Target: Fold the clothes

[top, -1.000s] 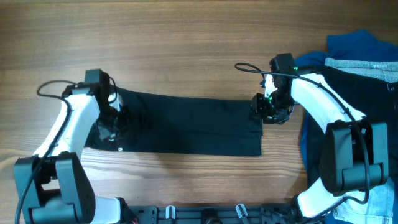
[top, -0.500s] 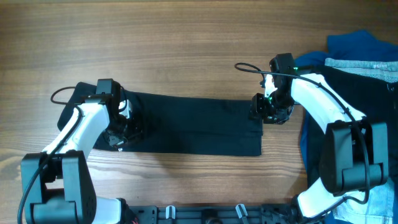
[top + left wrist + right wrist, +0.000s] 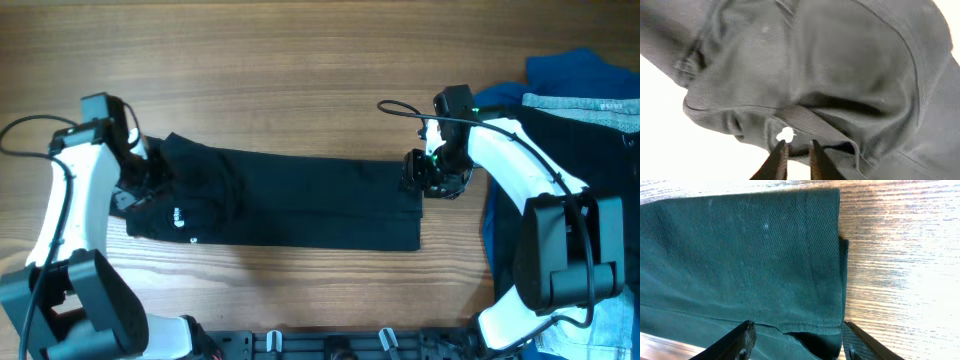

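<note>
While clenched down to a thin slit, hovers with the left pincer [image 3: 795,150] empty above a raised fold of the black shirt [image 3: 850,75], right beside the small white logo [image 3: 786,134]. Around that fold, rumpled cloth in soft ridges, with a seam curving off toward the far side. Seen from overhead, stands at the shirt's left end, where the fabric bunches and spreads a little wider than the rest.

Keeps the right pincer [image 3: 800,342] released, fingers spread wide, low over the shirt's stitched hem corner. One finger above the cloth, the other above the bare wood of the table [image 3: 900,255]. Cannot tell whether either finger touches what lies under it.

Outward from both: shirt laid as a long dark band across the middle of the table, running from one pincer to the other, its right end square and flat. Beyond the right arm, at the table's right edge, a bright blue garment [image 3: 570,75] heaped with a black garment [image 3: 610,145] bearing a grey waistband [image 3: 590,101], well apart from the shirt.
</note>
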Controlling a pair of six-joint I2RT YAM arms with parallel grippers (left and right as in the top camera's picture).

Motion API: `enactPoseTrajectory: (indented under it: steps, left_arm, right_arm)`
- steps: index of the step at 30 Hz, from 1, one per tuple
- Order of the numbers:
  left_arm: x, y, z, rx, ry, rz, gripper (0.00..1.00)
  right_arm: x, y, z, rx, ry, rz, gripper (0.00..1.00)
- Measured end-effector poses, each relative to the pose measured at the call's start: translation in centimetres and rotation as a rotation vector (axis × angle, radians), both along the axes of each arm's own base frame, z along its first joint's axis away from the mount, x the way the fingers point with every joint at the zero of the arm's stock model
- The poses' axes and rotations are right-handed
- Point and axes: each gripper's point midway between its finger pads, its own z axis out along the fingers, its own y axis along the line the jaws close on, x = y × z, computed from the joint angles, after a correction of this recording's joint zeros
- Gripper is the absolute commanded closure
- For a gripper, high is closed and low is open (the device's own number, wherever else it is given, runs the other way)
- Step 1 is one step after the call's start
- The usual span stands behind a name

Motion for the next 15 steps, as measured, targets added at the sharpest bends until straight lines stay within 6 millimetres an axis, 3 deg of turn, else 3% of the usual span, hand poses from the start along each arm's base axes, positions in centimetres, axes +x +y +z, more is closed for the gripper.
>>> enactPoseTrajectory:
  steps: [3,8,9,12,15]
  left_arm:
    - [0.3,0.9,-0.2,0.000,-0.025,0.037,0.93]
    - [2.0,0.0,-2.1,-0.050,-0.125,0.032,0.92]
    - [2.0,-0.1,-2.7,-0.055,-0.133,0.031,0.94]
    - [1.0,-0.5,-4.9,-0.063,-0.127,0.041,0.96]
    - [-1.9,1.1,-7.0,0.027,-0.027,0.171,0.96]
  right_arm:
    - [0.4,0.1,0.0,0.002,-0.015,-0.001,0.38]
    - [1.3,-0.3,0.2,0.047,-0.036,-0.042,0.36]
    - [1.4,-0.5,0.2,0.054,-0.035,-0.054,0.32]
    - [1.9,-1.8,0.3,0.070,-0.043,-0.107,0.22]
    - [2.4,-2.4,0.4,0.075,-0.056,-0.129,0.16]
